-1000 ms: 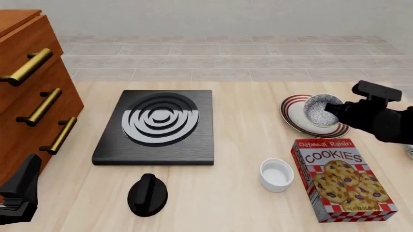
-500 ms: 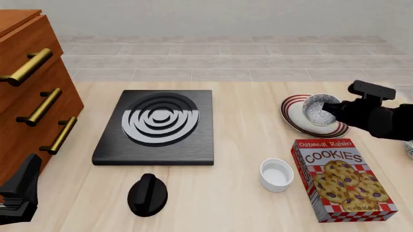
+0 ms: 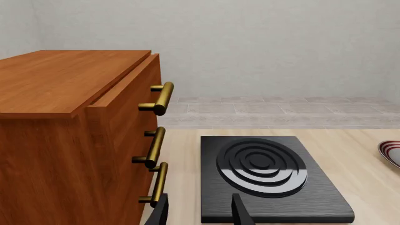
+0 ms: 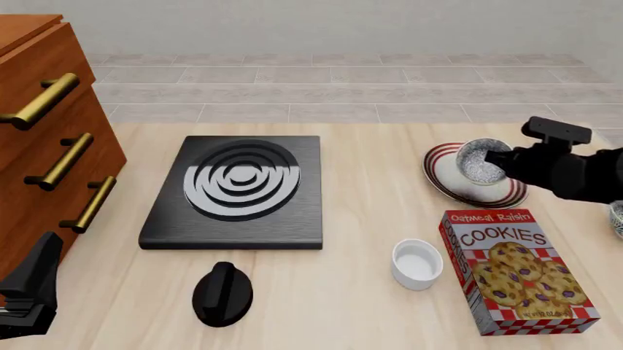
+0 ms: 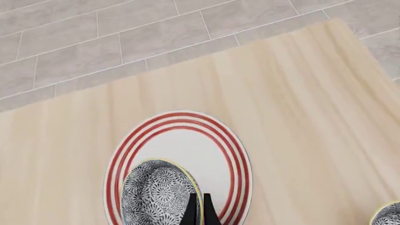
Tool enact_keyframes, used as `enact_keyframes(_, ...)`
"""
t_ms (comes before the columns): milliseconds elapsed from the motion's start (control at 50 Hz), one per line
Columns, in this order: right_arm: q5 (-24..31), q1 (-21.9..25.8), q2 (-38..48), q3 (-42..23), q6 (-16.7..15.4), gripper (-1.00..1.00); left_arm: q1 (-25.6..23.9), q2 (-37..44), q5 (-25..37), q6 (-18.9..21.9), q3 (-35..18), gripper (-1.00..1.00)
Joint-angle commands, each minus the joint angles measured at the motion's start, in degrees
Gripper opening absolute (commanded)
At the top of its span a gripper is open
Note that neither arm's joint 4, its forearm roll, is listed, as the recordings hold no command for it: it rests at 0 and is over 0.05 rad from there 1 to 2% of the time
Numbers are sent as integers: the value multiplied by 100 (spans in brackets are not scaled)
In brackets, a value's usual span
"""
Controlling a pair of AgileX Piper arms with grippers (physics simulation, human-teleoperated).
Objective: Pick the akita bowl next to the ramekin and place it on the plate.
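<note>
The akita bowl [image 4: 476, 161], speckled inside, hangs tilted over the plate [image 4: 443, 179], a white plate with red rings at the table's right. My right gripper [image 4: 502, 163] is shut on the bowl's rim. In the right wrist view the thin fingers [image 5: 198, 211] pinch the rim of the akita bowl [image 5: 156, 194] above the plate [image 5: 187, 145]. The white ramekin [image 4: 416, 264] stands nearer the front, left of the cookie box. My left gripper [image 4: 29, 288] sits low at the front left, open and holding nothing [image 3: 200, 214].
A black stove burner [image 4: 238, 189] lies mid-table, with a black knob [image 4: 223, 293] in front of it. A wooden drawer cabinet [image 4: 44, 153] fills the left side. A cookies box [image 4: 516, 270] lies front right. Another patterned bowl [image 4: 617, 219] peeks in at the right edge.
My right gripper has shifted slightly back and up with the bowl, which stays over the plate. The left arm has not moved.
</note>
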Motion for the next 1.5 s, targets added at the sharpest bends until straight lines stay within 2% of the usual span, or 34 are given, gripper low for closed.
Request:
enact_keyframes(20,18,1,138,-176,-52,-100,0,0,0,0,0,100)
enact_keyframes(1360,-135,12,581,-292,-183,-100,0,0,0,0,0,100)
enact_keyframes(1380,-130,33,585,-303,-171,100,0,0,0,0,0,100)
enact_keyframes(1500,-93,54,565,-344,-165,100,0,0,0,0,0,100)
